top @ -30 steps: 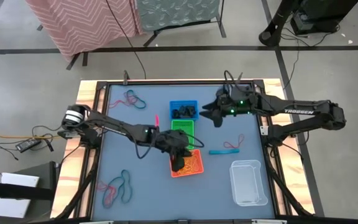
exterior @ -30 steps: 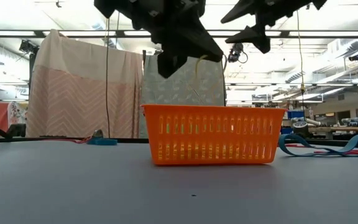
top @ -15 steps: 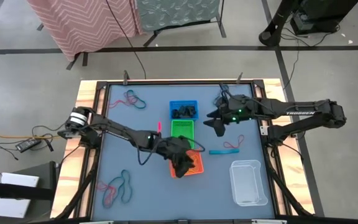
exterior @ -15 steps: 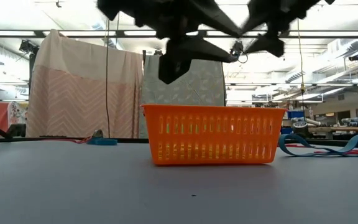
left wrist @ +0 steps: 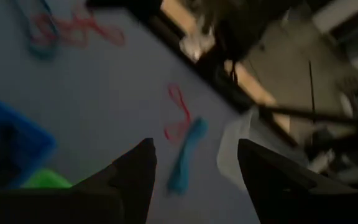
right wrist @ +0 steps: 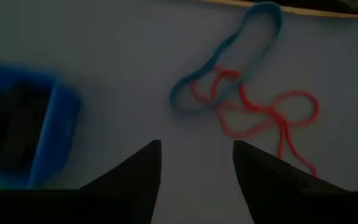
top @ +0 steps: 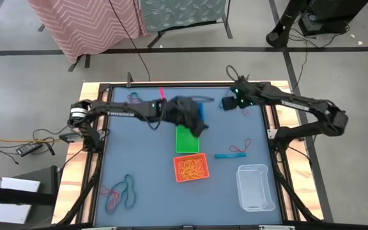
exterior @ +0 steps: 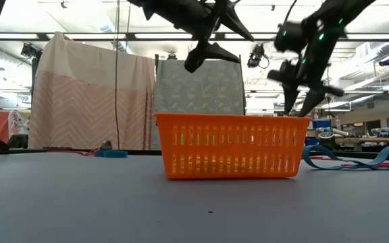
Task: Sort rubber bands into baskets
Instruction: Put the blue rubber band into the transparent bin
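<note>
The orange basket (top: 191,167) holds several yellow-orange rubber bands; the green basket (top: 187,138) stands just behind it. My left gripper (top: 199,126) hangs open and empty above the blue basket (top: 201,110), hiding most of it. My right gripper (top: 225,103) is open and empty near the far edge, tipped down, with a teal band tangled with a red one (right wrist: 247,93) on the table before it. Another teal band with a red one (top: 232,151) lies right of the green basket.
The clear tub (top: 255,186) stands at the near right. More bands lie at the far left (top: 136,100) and near left (top: 121,191). Wooden rails (top: 91,102) frame the table. Curtains on stands are beyond the far edge.
My left gripper has opened above the orange basket, then risen and swung toward the far edge to stand over the blue basket. My right gripper has moved toward the far edge, sunk and tipped its fingers downward.
</note>
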`<state>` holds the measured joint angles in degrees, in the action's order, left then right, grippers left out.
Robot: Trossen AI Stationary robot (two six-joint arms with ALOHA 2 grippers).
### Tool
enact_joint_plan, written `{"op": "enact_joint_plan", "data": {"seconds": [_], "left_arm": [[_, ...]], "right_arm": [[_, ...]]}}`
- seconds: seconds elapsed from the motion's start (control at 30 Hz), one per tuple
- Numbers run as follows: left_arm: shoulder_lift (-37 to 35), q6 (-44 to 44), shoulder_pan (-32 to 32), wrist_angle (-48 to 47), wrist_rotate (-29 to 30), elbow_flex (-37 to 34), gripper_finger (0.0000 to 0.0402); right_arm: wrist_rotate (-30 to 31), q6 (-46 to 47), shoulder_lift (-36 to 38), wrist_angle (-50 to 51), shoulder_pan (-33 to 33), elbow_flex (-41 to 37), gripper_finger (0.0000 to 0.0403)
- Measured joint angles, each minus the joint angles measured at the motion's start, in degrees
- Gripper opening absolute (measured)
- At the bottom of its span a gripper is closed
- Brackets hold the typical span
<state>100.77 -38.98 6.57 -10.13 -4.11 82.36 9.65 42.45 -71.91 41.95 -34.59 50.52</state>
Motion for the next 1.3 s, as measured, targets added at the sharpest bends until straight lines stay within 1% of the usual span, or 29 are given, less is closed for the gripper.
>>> {"op": "enact_joint_plan", "data": {"seconds": [0.1,0.17,0.27,0.33,0.43,0.53,0.73,0.93,1.03,1.1,1.13,1.2,1.23,1.3], "left_arm": [[0.00,0.19,3.70,-1.05,0.48,2.85,0.0229],[-0.39,2.16,6.35,-3.78,0.80,5.54,0.0229],[-1.64,7.39,10.00,-8.82,1.33,10.27,0.0229],[-2.50,11.62,12.05,-13.15,1.99,13.18,0.0229],[-3.37,18.51,14.81,-19.53,5.24,15.77,0.0229],[-3.94,25.39,17.85,-24.66,8.32,16.69,0.0229],[-4.39,35.93,24.94,-33.87,8.71,16.73,0.0230],[-4.39,43.82,30.50,-35.80,7.58,16.73,0.0230],[-4.39,45.05,32.95,-34.45,3.89,16.73,0.0230],[-4.39,45.10,34.31,-33.32,2.03,16.73,0.0230],[-4.39,45.15,34.96,-32.68,1.53,16.71,0.0230],[-4.39,46.44,36.37,-31.13,1.39,16.73,0.0230],[-4.39,47.02,37.13,-30.75,1.38,16.71,0.0230],[-4.39,47.55,38.75,-30.04,0.79,16.71,0.0230]], "right_arm": [[-2.05,0.80,-4.49,-3.84,-4.20,0.00,0.0200],[-2.27,2.41,-7.27,-4.70,-5.78,0.00,0.0194],[-3.11,6.66,-11.47,-5.52,-7.01,-0.04,0.0187],[-4.82,10.24,-13.91,-7.27,-7.34,-0.07,0.0183],[-6.51,14.97,-16.83,-10.27,-7.16,-0.06,0.0177],[-6.73,21.68,-19.23,-11.44,-6.33,-0.07,0.0170],[-6.22,35.12,-23.35,-12.79,-5.05,-0.04,0.0155],[-3.16,44.92,-24.36,-13.29,-3.68,0.02,0.0135],[-1.89,45.45,-24.05,-13.81,-3.04,0.00,0.0120],[-1.49,43.35,-23.39,-13.66,-2.31,-0.04,0.0096],[-0.89,41.90,-22.89,-14.01,-1.84,-0.04,0.0078],[0.87,37.37,-21.27,-13.79,-0.48,-0.07,0.0028],[1.54,34.47,-19.96,-14.02,0.18,-0.07,0.0016],[2.24,29.50,-16.93,-14.07,1.52,-0.07,0.0012]]}}
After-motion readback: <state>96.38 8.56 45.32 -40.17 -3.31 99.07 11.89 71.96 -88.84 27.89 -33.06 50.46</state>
